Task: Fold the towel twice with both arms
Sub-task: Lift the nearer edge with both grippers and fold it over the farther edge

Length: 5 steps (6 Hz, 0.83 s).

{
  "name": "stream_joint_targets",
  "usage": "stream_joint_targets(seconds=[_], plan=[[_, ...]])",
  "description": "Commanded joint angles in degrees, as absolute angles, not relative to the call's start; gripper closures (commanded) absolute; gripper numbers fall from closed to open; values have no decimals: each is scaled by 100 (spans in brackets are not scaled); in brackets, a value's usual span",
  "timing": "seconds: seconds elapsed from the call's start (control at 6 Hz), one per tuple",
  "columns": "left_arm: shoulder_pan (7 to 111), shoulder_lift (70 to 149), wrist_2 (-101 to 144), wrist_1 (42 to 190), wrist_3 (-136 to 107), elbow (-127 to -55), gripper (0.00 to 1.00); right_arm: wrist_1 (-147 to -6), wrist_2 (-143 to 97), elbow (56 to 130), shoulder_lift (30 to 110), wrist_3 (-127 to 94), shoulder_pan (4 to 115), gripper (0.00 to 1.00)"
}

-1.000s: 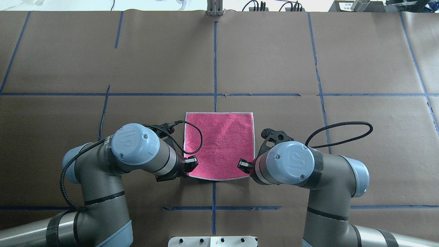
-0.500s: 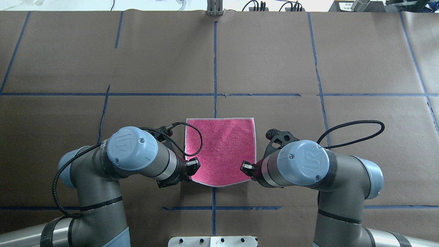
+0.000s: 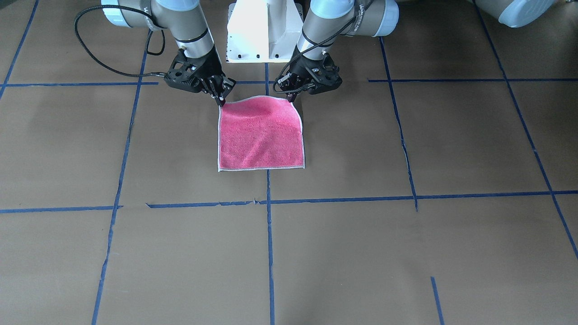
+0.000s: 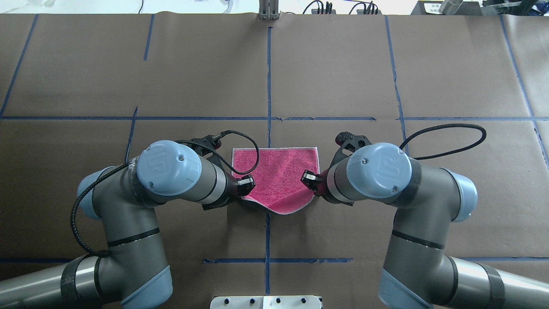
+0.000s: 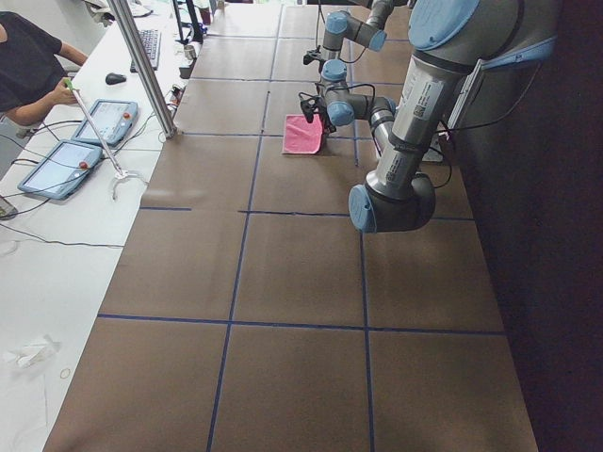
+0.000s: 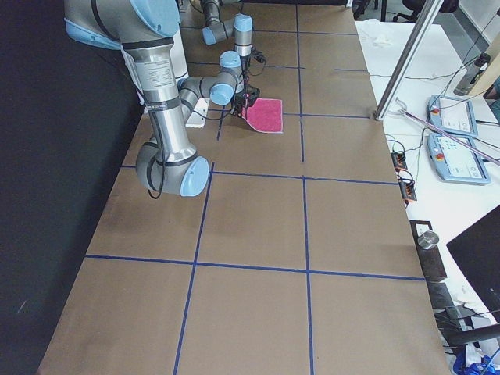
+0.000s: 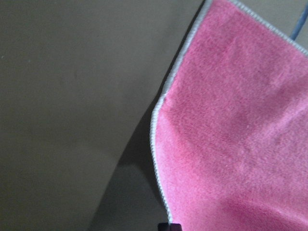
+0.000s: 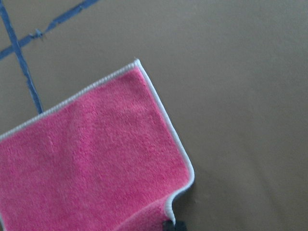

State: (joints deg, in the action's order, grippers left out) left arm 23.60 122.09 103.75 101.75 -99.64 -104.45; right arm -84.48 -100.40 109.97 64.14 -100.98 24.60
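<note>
The towel (image 4: 274, 176) lies pink face up on the brown table, its far edge flat and its near edge raised and sagging in the middle. My left gripper (image 4: 244, 187) is shut on the near left corner and my right gripper (image 4: 308, 180) is shut on the near right corner. From the front, the towel (image 3: 259, 135) rises toward the right gripper (image 3: 221, 100) and the left gripper (image 3: 291, 96). Each wrist view shows pink towel (image 7: 231, 134) (image 8: 96, 149) with its pale border, hanging from the bottom edge. No grey face shows.
Blue tape lines (image 4: 269, 86) cross the paper-covered table. The white pedestal base (image 4: 266, 301) sits at the near edge. A person (image 5: 28, 66), tablets (image 5: 58, 168) and a metal pole (image 5: 141, 66) stand beyond the table's far side.
Both grippers have moved away from the robot and upward, carrying the towel's near edge toward its far edge. The far edge stays put after sliding slightly nearer earlier.
</note>
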Motion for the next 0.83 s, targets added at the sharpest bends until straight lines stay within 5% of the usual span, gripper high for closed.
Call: stream_joint_targets(seconds=[0.0,0.67], plan=[[2696,12653,10231,10204,-9651,-9735,100,-8446,-10055,10243,5934,-10081,2916,100],[2927,12709,10002,10573,-9070,-9141,100,-8122,-10055,9379,5546,-10090,3181,100]])
